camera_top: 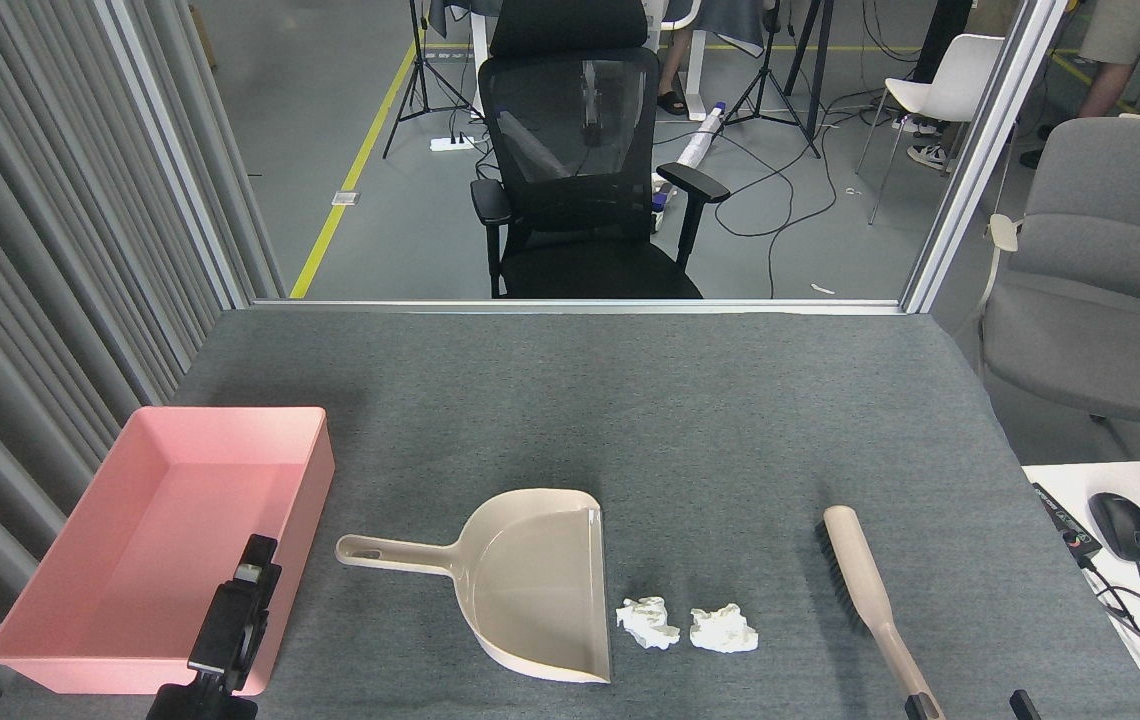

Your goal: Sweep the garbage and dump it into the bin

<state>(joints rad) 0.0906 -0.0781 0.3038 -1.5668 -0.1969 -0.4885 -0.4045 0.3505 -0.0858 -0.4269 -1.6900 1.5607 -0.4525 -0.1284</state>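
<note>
No brand, label or readable writing shows on any of the things. The grey felt-covered tabletop (690, 420) carries a shallow rectangular pink plastic bin (145, 545) with rounded corners at its left side; the bin's near edge is partly covered by the left hand (235, 620), a dark part seen end-on, so I cannot tell whether its fingers stand wide or narrow. It holds nothing that can be seen.

Right of the bin lies a beige plastic dustpan (530, 585) with a long handle pointing left toward the bin and its open mouth facing right. Just beside that mouth lie the two small crumpled white tissue-paper wads (647, 622), the second wad (723, 629) close to the first, both on the felt and outside the pan.

Well to the right lies a beige-handled brush with dark bristles (865, 590); its handle end is cut off by the lower edge. There only two dark tips of the right hand (970, 703) show, too little to judge its opening.

At far right, a black computer mouse (1122, 526) rests on a white desk.
</note>
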